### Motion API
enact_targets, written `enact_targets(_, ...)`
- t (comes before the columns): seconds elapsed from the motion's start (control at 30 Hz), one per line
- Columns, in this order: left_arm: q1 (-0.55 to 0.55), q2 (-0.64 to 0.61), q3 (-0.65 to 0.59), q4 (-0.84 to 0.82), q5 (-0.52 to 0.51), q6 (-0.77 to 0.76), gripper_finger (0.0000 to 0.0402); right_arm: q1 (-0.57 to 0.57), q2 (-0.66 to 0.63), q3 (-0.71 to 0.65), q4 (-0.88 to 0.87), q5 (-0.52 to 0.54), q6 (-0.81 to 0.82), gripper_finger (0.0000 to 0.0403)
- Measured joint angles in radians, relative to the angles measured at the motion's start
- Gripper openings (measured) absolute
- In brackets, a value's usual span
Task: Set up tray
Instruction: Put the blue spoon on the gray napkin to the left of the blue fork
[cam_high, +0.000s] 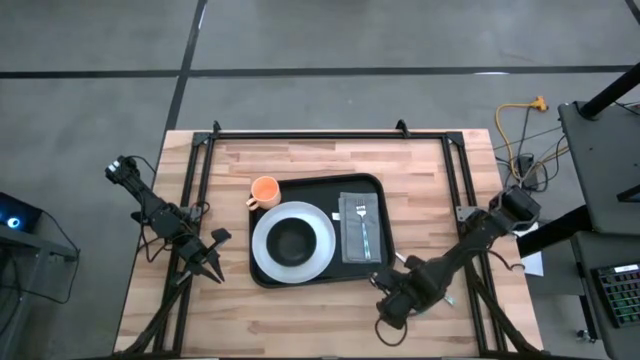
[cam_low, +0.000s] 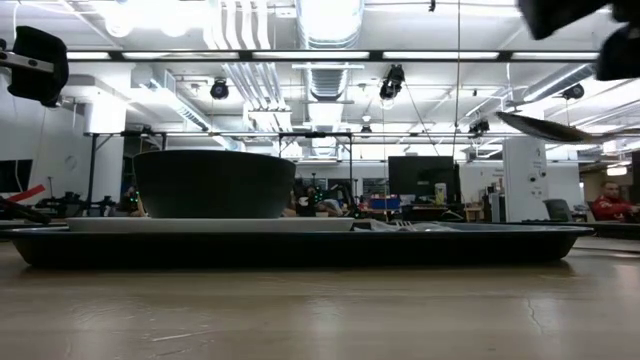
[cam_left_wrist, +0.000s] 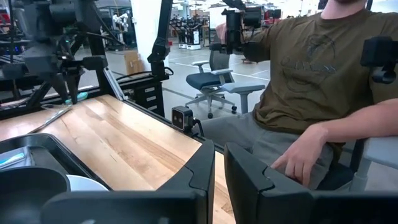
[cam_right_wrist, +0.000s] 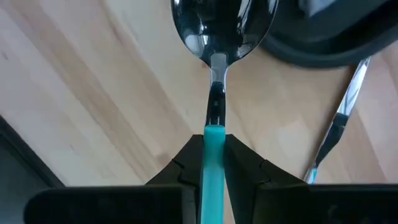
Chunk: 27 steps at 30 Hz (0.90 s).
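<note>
The black tray (cam_high: 372, 190) lies mid-table. On it sit a white plate (cam_high: 262, 250) bearing a dark bowl (cam_high: 292, 240), and a grey napkin (cam_high: 352, 245) with a fork (cam_high: 363, 228). An orange cup (cam_high: 264, 190) stands at the tray's far left corner. My right gripper (cam_high: 388, 303) hovers off the tray's near right corner, shut on a teal-handled spoon (cam_right_wrist: 221, 28). My left gripper (cam_high: 208, 265) waits left of the tray, its fingers close together and holding nothing. My right gripper pinches the spoon's teal handle (cam_right_wrist: 214, 140) between its two fingers, which lie along it. The spoon's bowl sticks out ahead of the fingertips. In the low view the spoon (cam_low: 545, 127) is lifted clear above the tray, roughly level.
A second teal-handled utensil (cam_right_wrist: 339, 121) lies on the wood beside the tray's near right corner (cam_right_wrist: 323, 43). Black rails (cam_high: 320, 134) frame the table's far and side edges. A seated person (cam_left_wrist: 311, 81) shows in the left wrist view beyond the table's edge.
</note>
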Motion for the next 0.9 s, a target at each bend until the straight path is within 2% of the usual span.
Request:
enact_targets(0.57, 0.000, 0.000, 0.000, 0.000, 0.000, 0.000, 0.0018, -0.226, 0.000, 0.014, 0.009, 0.022, -0.033, 0.0034)
enact_targets(0.9, 0.000, 0.000, 0.000, 0.000, 0.000, 0.000, 0.0018, -0.373, -0.001, 0.013, 0.057, 0.017, 0.042, 0.0034)
